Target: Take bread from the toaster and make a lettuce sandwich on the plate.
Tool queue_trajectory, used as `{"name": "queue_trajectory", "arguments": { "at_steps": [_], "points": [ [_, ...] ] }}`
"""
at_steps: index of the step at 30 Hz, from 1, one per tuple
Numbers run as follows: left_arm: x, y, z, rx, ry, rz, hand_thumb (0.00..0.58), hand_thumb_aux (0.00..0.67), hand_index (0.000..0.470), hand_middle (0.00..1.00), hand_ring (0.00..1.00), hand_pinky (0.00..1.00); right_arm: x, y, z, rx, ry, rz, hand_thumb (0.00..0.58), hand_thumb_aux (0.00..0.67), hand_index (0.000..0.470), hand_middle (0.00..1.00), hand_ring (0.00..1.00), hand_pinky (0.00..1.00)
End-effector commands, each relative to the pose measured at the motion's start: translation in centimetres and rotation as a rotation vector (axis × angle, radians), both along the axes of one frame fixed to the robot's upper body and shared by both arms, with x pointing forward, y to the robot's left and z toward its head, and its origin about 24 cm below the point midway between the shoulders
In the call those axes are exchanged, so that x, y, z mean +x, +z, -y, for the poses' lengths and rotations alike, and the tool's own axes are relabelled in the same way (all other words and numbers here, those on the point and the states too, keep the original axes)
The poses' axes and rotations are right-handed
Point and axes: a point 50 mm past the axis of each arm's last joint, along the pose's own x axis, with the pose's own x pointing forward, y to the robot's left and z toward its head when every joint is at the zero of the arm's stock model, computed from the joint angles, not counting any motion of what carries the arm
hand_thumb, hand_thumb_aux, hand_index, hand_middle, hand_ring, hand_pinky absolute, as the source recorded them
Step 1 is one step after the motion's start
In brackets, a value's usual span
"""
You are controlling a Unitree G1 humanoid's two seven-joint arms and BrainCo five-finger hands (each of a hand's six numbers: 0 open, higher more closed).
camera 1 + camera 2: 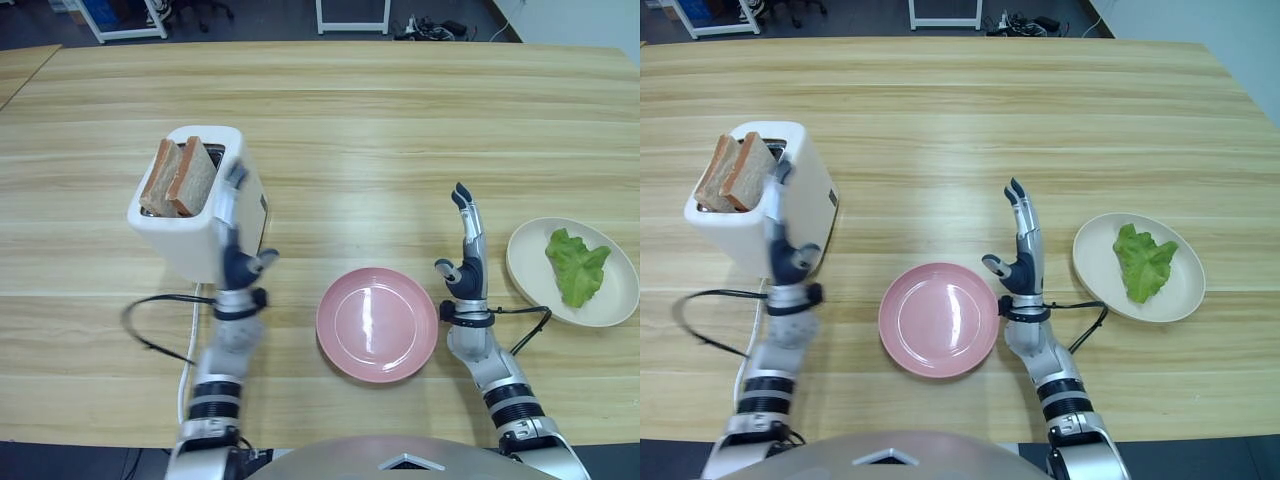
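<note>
Two slices of bread (180, 178) stood up in the toaster (190, 225) on the left of the table. The left hand (237, 240) was right beside the toaster's wall. It was blurry, but its fingers looked spread and empty. The right hand (468, 250) stood flat, holding nothing, between the pink plate (377, 325) and the lettuce (577, 265). The left hand might bump the toaster and tip it — or squeeze the soft bread too hard and tear it.
</note>
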Motion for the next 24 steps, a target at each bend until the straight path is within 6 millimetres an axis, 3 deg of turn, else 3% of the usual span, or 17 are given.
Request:
{"name": "queue_trajectory", "arguments": {
  "at_steps": [1,10,17,24],
  "points": [
    [0.0,0.6,-4.9,0.206,0.242,-0.200,0.000,0.000,0.000,0.00,0.00,0.00,0.4,-0.4,0.5,-0.039,-0.020,-0.018,0.000,0.000,0.000,0.00,0.00,0.00],
    [1.3,1.2,-8.1,0.212,0.347,-0.422,0.000,0.000,0.000,0.00,0.00,0.00,1.0,-0.3,0.3,-0.075,-0.003,-0.011,0.000,0.000,0.000,0.00,0.00,0.00],
    [2.3,1.1,-9.5,0.230,0.387,-0.483,0.000,0.000,0.000,0.00,0.00,0.00,1.2,-0.4,0.3,-0.081,-0.001,-0.013,0.000,0.000,0.000,0.00,0.00,0.00],
    [3.3,0.8,-8.2,0.298,0.284,-0.546,0.000,0.000,0.000,0.00,0.00,0.00,1.2,-0.5,0.3,-0.082,-0.007,-0.015,0.000,0.000,0.000,0.00,0.00,0.00]
  ]
}}
